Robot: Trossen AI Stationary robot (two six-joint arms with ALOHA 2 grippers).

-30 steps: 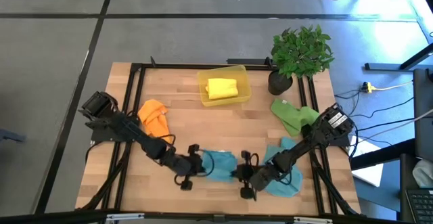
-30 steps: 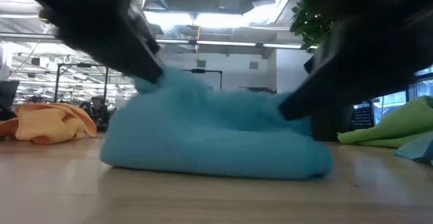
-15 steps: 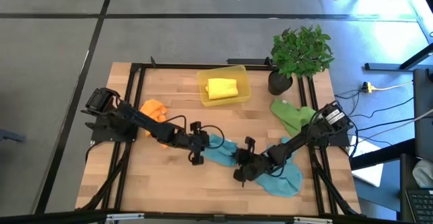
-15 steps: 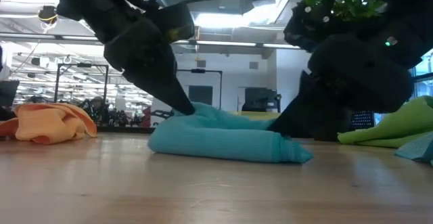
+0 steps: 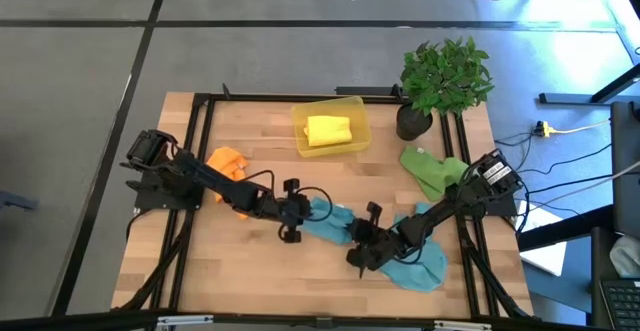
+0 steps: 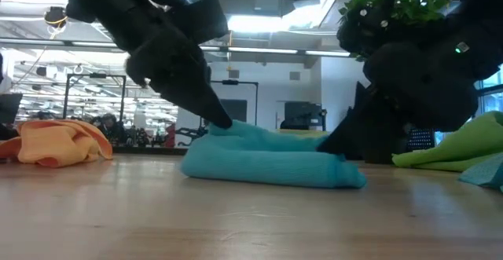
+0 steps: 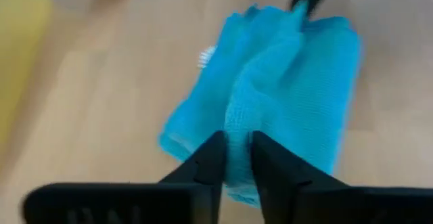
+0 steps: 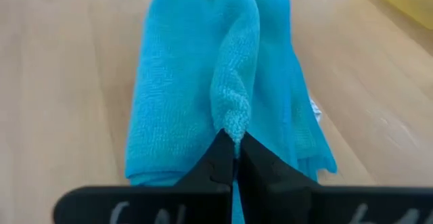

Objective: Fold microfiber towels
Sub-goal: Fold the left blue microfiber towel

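Wrist views alone reveal right claw (image 8: pixel 234 158) pinching teal towel (image 8: pixel 196 82), left claw (image 7: pixel 235 158) narrowly parted.

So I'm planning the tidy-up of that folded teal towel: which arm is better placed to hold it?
Probably the right: the right pincer is shut on a ridge of the teal towel, while the left pincer stands slightly apart around the fold.

A teal-blue towel (image 5: pixel 328 223) lies folded into a narrow roll at the front centre of the bench. A second teal towel (image 5: pixel 420 261) is spread to its right, a green one (image 5: pixel 432 171) behind that, a crumpled orange one (image 5: pixel 226 161) at left, and a folded yellow one (image 5: pixel 329 130) at the back.
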